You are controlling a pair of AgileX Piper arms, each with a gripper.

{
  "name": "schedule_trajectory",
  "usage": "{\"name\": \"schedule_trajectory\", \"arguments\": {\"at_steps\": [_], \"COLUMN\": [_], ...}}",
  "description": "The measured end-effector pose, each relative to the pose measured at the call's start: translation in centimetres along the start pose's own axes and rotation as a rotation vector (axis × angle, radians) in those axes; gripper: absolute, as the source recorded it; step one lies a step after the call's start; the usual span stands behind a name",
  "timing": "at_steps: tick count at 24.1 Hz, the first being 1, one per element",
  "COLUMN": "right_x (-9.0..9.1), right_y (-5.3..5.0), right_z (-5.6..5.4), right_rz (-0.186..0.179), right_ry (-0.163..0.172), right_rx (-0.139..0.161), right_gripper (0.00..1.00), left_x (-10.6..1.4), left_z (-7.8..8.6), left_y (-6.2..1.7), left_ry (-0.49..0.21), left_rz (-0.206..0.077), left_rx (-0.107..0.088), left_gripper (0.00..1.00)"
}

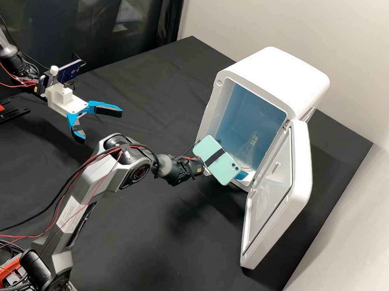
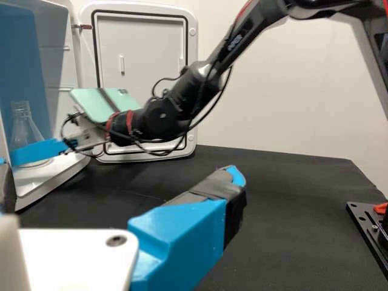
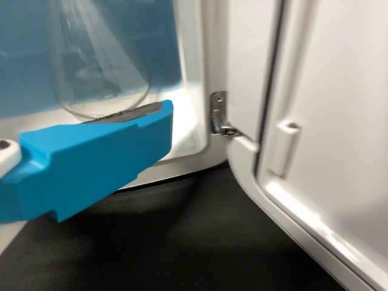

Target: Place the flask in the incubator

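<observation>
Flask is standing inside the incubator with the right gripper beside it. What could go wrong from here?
1. The right gripper sits close by the base of the flask; backing out crookedly could knock or tip it.
2. The open incubator door hangs right beside that wrist; a sideways pull might strike it.

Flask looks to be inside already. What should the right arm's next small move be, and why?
Probably ease the right hand straight back out of the incubator. The flask stands upright on its floor, with the hand low at the opening just before it. The hand is open and not gripping it, but go slowly. The door hangs wide open.
</observation>
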Motion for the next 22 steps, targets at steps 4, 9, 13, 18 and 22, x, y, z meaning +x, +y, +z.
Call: {"name": "schedule_trajectory", "arguments": {"at_steps": [4,9,13,18,22], "right_x": [-2.9,-8.0,-12.6,-16.8,-19.9], "right_y": [1.1,1.6,1.9,2.4,3.5], "right_z": [0.5,1.6,3.1,4.0,5.0], "right_rz": [0.046,0.131,0.196,0.165,0.184], "right_ry": [0.04,0.121,0.176,0.182,0.187], "right_rx": [0.002,-0.024,-0.03,0.026,0.138], "right_gripper": [1.0,1.0,1.0,1.0,1.0], "left_x": [-0.2,-0.7,-1.4,-1.5,-1.5], "left_z": [-0.3,-0.5,-0.7,-1.0,-1.0], "left_y": [0.34,1.32,2.76,2.94,2.94], "left_ry": [0.015,0.036,0.055,0.073,0.073], "left_rz": [0.014,0.055,0.122,0.136,0.136], "left_rx": [0.005,0.021,-0.009,-0.03,-0.03], "left_gripper": [1.0,1.0,1.0,1.0,1.0]}}
